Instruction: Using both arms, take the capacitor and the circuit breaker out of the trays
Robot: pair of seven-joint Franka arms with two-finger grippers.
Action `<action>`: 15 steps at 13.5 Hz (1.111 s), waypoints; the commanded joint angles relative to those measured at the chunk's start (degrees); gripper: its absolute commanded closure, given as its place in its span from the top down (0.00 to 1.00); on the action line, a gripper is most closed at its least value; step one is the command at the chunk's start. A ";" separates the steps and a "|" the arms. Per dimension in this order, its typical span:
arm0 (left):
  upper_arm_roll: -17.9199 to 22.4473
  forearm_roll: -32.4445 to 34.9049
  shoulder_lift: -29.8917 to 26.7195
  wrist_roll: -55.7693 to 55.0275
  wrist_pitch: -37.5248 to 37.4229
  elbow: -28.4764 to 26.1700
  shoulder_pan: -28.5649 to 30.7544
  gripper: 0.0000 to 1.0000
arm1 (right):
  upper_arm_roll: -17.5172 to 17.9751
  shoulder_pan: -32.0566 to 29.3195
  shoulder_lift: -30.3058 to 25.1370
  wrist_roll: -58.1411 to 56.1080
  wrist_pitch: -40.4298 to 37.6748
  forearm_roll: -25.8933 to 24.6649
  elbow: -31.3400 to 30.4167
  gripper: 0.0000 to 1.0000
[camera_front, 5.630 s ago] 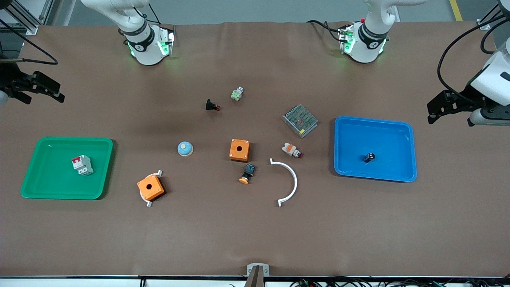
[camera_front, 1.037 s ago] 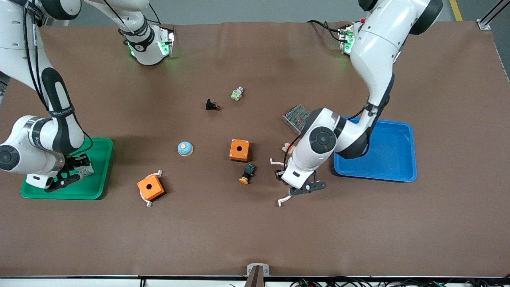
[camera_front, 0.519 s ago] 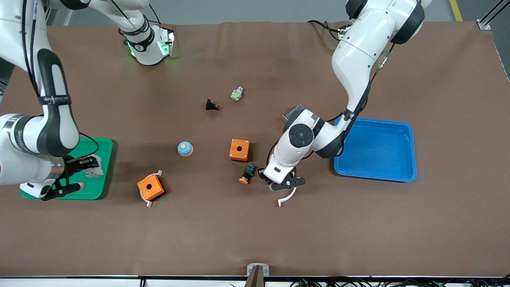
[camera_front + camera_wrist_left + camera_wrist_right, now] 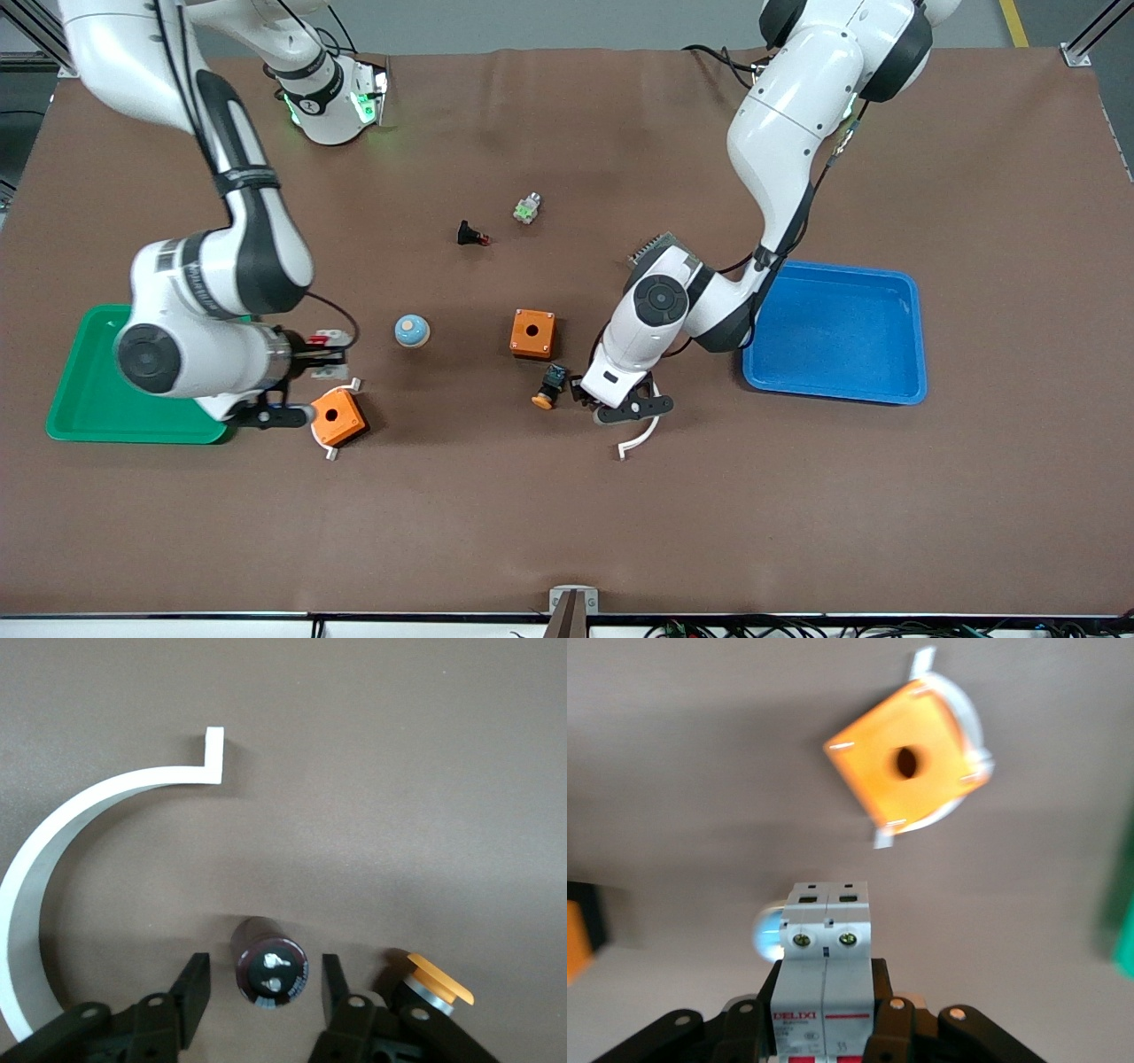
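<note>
Left tool (image 4: 260, 992): black fingers (image 4: 190, 988) set narrow, one either side of the capacitor (image 4: 268, 967), a dark cylinder seen end-on with two small metal terminals on its face. Whether the pads actually touch it is not visible. In the front view the left tool (image 4: 620, 406) sits low over the tabletop (image 4: 567, 514), between the black push-button with an orange cap (image 4: 549, 387) and the white curved strip (image 4: 640, 434). The strip is thin flat plastic, an arc with a squared tab at its end (image 4: 97, 815).

Right tool (image 4: 824, 1019): clamped on the breaker (image 4: 827, 943), a white-grey rectangular block with two screw heads on its face and a red band below. In the front view the right tool (image 4: 306, 363) holds the breaker (image 4: 330, 338) in the air, over bare tabletop just beside the orange box (image 4: 335, 416) that sits in a white curved holder. That box is a matte cube with a round hole on top.

Further out: green tray (image 4: 89, 416) at the right arm's end, shallow, rounded corners. Blue tray (image 4: 837, 332) at the left arm's end, same form. Second orange box (image 4: 532, 333) mid-table, small blue dome (image 4: 412, 330) beside it toward the right arm's end. Farther from the front camera: black button with a red tip (image 4: 470, 235) and a small white-green part (image 4: 527, 209).
</note>
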 commanded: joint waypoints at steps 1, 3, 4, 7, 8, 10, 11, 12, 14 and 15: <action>1.51 -0.20 -0.21 -0.04 -0.03 1.46 -0.51 0.76 | -0.66 3.91 1.35 6.59 3.70 3.37 -0.44 0.00; 2.39 -0.20 -2.67 -0.21 -0.47 1.37 -0.69 1.00 | -0.66 7.08 3.81 12.47 7.38 3.38 -0.53 0.01; 2.74 -0.11 -4.51 -0.21 -0.65 0.94 -0.25 1.00 | -0.66 8.22 4.86 14.16 8.71 3.46 -0.53 0.01; 4.23 0.07 -9.25 -0.13 -8.19 0.67 0.98 1.00 | -0.66 10.16 7.67 15.48 12.31 3.46 -1.05 0.02; 4.76 0.07 -11.88 0.14 -10.82 -0.38 1.94 1.00 | -0.66 10.86 8.03 16.45 14.93 3.38 -2.19 0.02; 4.77 0.33 -17.15 3.98 -15.57 -3.44 4.75 1.00 | -0.66 12.62 8.83 18.38 18.47 3.38 -3.69 0.02; 4.77 0.50 -20.58 8.01 -18.38 -5.64 7.02 1.00 | -0.75 12.89 9.52 19.09 18.65 3.20 -3.61 0.03; 4.59 0.51 -23.39 11.96 -20.67 -7.49 9.13 1.00 | -0.75 13.24 10.05 19.18 19.43 2.94 -3.61 0.09; 4.59 0.51 -28.93 20.40 -24.54 -11.09 12.83 1.00 | -0.75 13.33 10.50 19.09 19.71 2.67 -3.61 0.25; 4.59 0.51 -31.13 23.66 -26.73 -11.98 14.41 1.00 | -0.75 13.33 10.41 19.01 19.53 2.67 -3.61 0.52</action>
